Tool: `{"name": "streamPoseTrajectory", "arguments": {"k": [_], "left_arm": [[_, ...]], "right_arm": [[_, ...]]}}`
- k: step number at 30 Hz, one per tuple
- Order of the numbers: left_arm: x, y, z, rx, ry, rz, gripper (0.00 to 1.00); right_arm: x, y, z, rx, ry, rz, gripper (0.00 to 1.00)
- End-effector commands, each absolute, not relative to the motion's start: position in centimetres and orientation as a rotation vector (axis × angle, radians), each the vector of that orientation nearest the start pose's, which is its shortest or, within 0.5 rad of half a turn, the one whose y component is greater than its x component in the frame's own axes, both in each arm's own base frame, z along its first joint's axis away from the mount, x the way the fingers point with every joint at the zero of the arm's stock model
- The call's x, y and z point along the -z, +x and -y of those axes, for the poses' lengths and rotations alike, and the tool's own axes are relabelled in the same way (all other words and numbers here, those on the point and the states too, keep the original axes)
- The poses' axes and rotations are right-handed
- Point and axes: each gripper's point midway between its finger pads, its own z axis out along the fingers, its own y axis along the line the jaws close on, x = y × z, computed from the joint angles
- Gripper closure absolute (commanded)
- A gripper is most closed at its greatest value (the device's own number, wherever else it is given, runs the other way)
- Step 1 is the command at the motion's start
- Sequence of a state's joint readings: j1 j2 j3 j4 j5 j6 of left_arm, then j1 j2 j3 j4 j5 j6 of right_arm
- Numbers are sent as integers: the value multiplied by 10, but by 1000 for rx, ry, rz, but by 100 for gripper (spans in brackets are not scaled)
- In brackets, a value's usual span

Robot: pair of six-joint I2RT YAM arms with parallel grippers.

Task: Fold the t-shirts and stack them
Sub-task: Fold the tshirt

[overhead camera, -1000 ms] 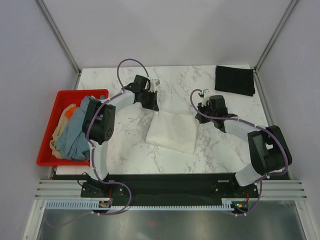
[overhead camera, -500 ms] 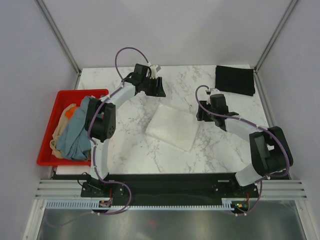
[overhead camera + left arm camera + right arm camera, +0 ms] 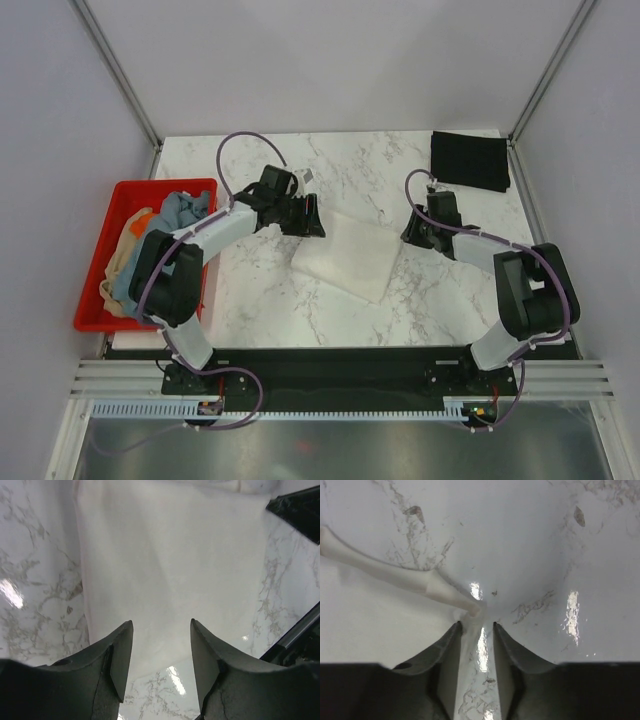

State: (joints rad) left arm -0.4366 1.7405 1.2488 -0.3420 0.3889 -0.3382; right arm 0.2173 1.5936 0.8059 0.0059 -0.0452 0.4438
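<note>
A cream-white t-shirt lies folded into a flat rectangle on the middle of the marble table. My left gripper hovers at its far left corner, jaws open and empty; in the left wrist view the shirt fills the space ahead of this gripper. On the shirt's right side my right gripper is open too. In the right wrist view a folded corner of the shirt ends just in front of that gripper, and the shirt's edge shows beside marble between its fingers. A black t-shirt lies folded at the far right corner.
A red crate stands off the table's left edge, holding a heap of grey-blue, orange and tan shirts. Metal frame posts rise at both far corners of the table. The black base plate runs along the near edge.
Both grippers went from shut to open and let go of the white shirt, which now lies flat. The left gripper swung away and came back to the shirt's corner; the right one shifted slightly right.
</note>
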Motion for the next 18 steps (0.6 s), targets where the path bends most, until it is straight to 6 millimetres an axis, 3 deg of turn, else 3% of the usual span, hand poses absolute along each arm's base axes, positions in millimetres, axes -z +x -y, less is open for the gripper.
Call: {"name": "streamPoseTrajectory", "arguments": {"k": [1, 3, 6, 7, 10, 11, 13, 14, 16, 18], "left_arm": [[-84, 351, 247, 750, 212, -2554, 43], [-74, 350, 244, 730, 187, -2563, 42], [-64, 358, 240, 683, 148, -2554, 41], [-54, 361, 239, 666, 141, -2570, 40], [-59, 375, 246, 682, 146, -2549, 40], [-70, 381, 251, 705, 151, -2522, 40], [-83, 383, 254, 728, 157, -2494, 39], [-98, 384, 255, 744, 156, -2462, 39], [-109, 381, 251, 737, 140, -2446, 38], [-124, 378, 239, 697, 105, -2422, 37]], "right_arm": [[-32, 385, -102, -411, 316, -2345, 65], [-20, 381, -98, -414, 324, -2368, 75], [-20, 385, -98, -448, 309, -2353, 83], [-23, 386, -99, -456, 282, -2345, 84], [-31, 388, -96, -425, 269, -2353, 82], [-41, 390, -95, -420, 268, -2337, 79], [-54, 388, -93, -411, 274, -2347, 62], [-67, 385, -95, -423, 263, -2340, 59], [-84, 383, -99, -460, 250, -2330, 57], [-108, 378, -116, -585, 238, -2296, 64]]}}
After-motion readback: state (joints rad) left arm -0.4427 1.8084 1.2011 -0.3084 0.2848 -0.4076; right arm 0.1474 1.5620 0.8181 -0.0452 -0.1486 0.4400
